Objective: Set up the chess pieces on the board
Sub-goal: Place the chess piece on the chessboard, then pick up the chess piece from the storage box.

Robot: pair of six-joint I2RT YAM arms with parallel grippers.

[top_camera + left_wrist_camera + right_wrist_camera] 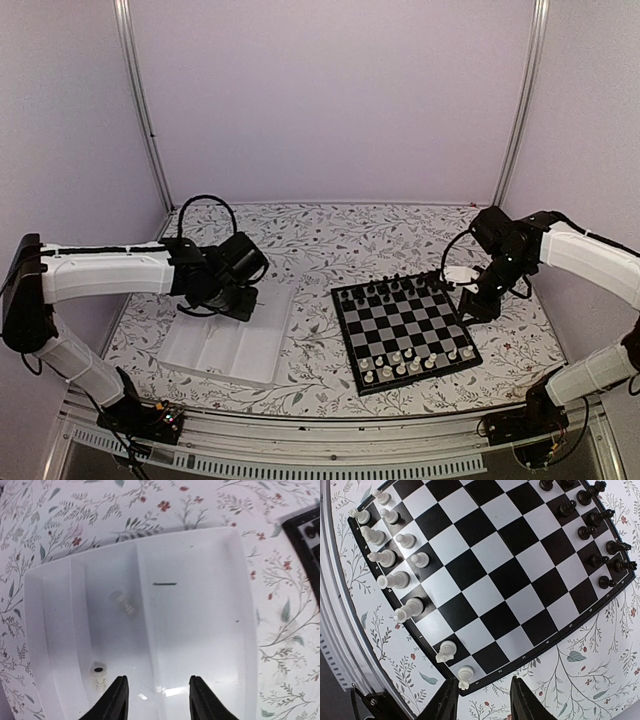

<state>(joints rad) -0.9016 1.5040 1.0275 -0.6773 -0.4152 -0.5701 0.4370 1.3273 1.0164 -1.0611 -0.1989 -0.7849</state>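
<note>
White tray (222, 352) by your counter's left edge holds what look like two cream pieces (98, 672). Your left end effector (156, 700) hangs above, parted, empty. Rightward, the board (490, 580) looks nearly full. Your right end effector (482, 700) is parted, empty.

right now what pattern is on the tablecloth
White tablecloth with a print of grey-green leafy sprigs and small red flowers, clearest in the left wrist view.

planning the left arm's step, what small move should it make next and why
Probably shift the left gripper slightly toward the cream piece lying just beside one fingertip, then lower over it. Its jaws are open and empty above the white tray, and this piece is nearer than the other one.
</note>
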